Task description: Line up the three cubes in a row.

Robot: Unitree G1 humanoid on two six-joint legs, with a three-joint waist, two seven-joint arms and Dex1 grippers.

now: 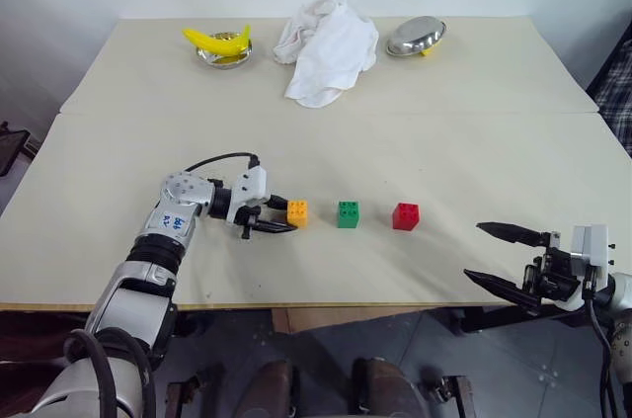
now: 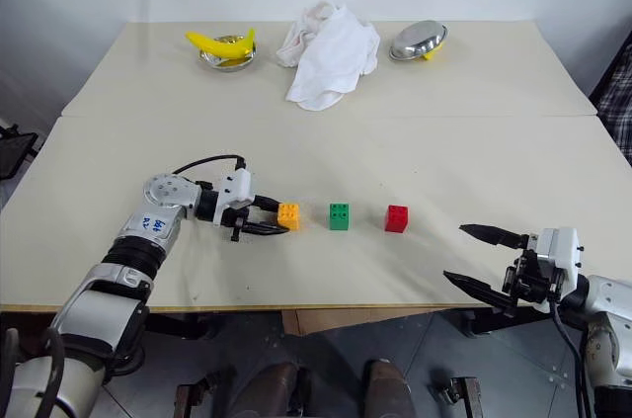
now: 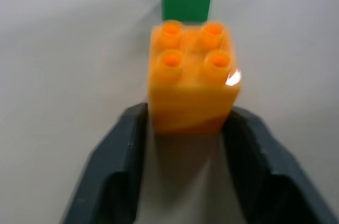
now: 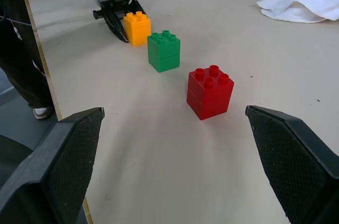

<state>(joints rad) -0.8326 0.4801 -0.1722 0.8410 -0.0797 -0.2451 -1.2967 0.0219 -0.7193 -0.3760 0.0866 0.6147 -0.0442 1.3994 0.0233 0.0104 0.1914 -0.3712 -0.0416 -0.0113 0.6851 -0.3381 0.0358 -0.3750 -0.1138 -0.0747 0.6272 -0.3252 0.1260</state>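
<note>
Left gripper (image 1: pixel 279 216) reaches in level from the left, fingers slightly parted around the orange cube's (image 1: pixel 297 213) near end — no firm clamp visible. Orange, green cube (image 1: pixel 348 214), red cube (image 1: pixel 405 216) sit in a row mid-frame. Right gripper (image 1: pixel 497 255) hovers lower right, spread wide, holding nothing.

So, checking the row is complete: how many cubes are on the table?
3, in a row near the front edge: orange cube between the left gripper fingers, green cube in the middle, red cube on the right.
</note>
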